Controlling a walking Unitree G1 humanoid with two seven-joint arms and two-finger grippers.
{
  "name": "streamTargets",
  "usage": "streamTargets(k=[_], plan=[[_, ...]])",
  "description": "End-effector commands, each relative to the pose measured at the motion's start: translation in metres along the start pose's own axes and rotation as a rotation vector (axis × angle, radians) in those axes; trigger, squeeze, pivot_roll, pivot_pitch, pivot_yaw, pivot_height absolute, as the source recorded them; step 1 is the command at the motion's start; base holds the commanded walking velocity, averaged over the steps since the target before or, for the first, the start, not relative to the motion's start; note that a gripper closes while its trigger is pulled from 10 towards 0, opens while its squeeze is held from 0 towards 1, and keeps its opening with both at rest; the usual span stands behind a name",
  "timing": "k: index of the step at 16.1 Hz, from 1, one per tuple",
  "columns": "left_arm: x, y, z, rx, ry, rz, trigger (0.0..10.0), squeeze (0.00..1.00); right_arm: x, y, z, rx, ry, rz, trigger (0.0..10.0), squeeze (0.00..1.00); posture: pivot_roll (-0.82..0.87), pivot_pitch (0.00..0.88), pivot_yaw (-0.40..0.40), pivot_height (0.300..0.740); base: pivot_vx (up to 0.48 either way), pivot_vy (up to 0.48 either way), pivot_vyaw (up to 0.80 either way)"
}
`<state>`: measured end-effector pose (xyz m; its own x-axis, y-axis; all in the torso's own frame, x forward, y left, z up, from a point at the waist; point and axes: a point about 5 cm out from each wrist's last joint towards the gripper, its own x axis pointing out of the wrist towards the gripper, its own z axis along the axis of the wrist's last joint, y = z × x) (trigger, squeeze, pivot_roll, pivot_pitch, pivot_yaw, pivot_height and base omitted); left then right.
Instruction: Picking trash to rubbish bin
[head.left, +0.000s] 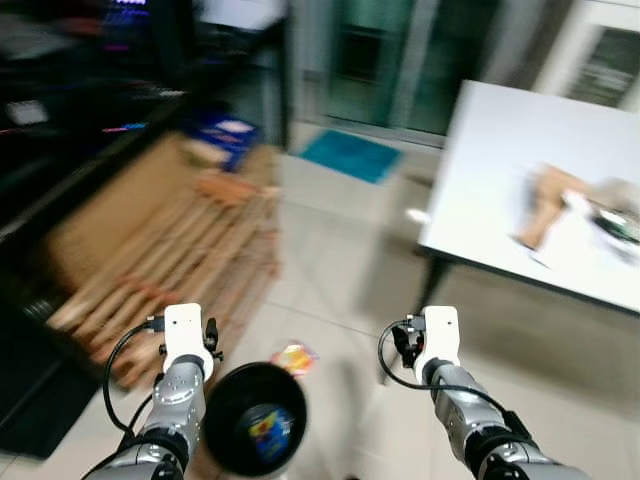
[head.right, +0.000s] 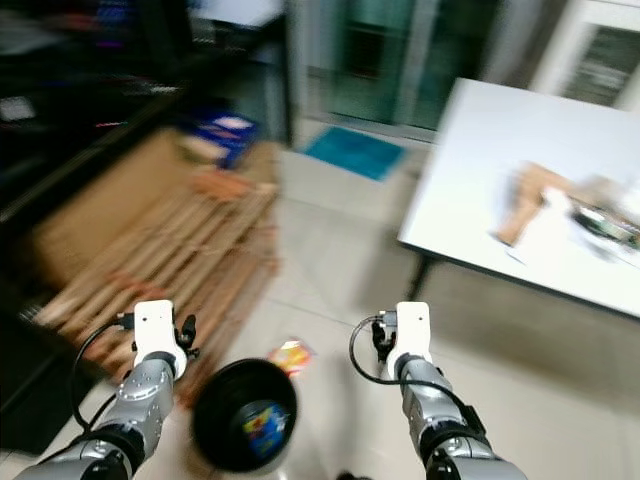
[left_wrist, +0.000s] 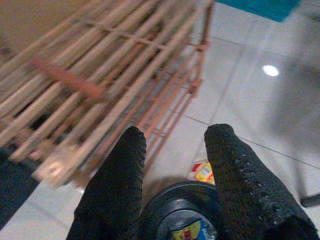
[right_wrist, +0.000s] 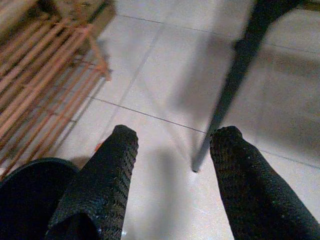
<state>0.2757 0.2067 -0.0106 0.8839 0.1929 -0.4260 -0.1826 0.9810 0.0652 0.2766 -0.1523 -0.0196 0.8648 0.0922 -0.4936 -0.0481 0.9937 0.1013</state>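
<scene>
Left wrist view shows the left gripper (left_wrist: 172, 145) spread wide and empty above the black rubbish bin (head.left: 255, 418), beside which a crumpled wrapper (head.left: 294, 357) lies on floor tiles, likely light, crinkly, best pinched mid-fold; right gripper (right_wrist: 172, 150) gapes too.

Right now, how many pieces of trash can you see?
2. One colourful wrapper lies on the floor tiles just beyond the black bin; another wrapper sits inside the bin. The view is blurred, so more may be hidden.
</scene>
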Motion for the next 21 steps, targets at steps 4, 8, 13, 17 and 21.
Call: streamTargets(k=[4,8,13,17,21], plan=[[0.0,-0.003,0.0,0.038,0.009,-0.012,10.0,0.0,-0.005,-0.003,-0.014,0.006,0.043,-0.018,10.0,0.0,0.05,0.031,-0.015,0.74,0.0,0.0,-0.8],[-0.014,0.002,-0.041,0.065,0.204,-0.03,10.0,0.0,-0.015,-0.009,-0.042,-0.072,0.2,-0.051,10.0,0.0,0.06,0.036,-0.022,0.74,0.0,0.0,-0.66],[-0.037,0.011,-0.081,0.114,0.363,-0.047,10.0,0.0,-0.039,-0.023,-0.083,-0.11,0.363,-0.074,10.0,0.0,0.05,0.043,-0.016,0.74,0.0,0.0,-0.45],[-0.042,0.011,-0.088,0.191,0.399,-0.057,10.0,0.0,-0.045,-0.019,-0.094,-0.102,0.397,-0.061,10.0,0.0,0.05,0.023,-0.01,0.74,0.0,-0.087,0.0],[-0.046,0.01,-0.094,0.196,0.42,-0.061,10.0,0.0,-0.042,-0.014,-0.091,-0.146,0.377,-0.015,10.0,0.0,0.05,0.0,-0.017,0.74,0.0,-0.48,0.2]])
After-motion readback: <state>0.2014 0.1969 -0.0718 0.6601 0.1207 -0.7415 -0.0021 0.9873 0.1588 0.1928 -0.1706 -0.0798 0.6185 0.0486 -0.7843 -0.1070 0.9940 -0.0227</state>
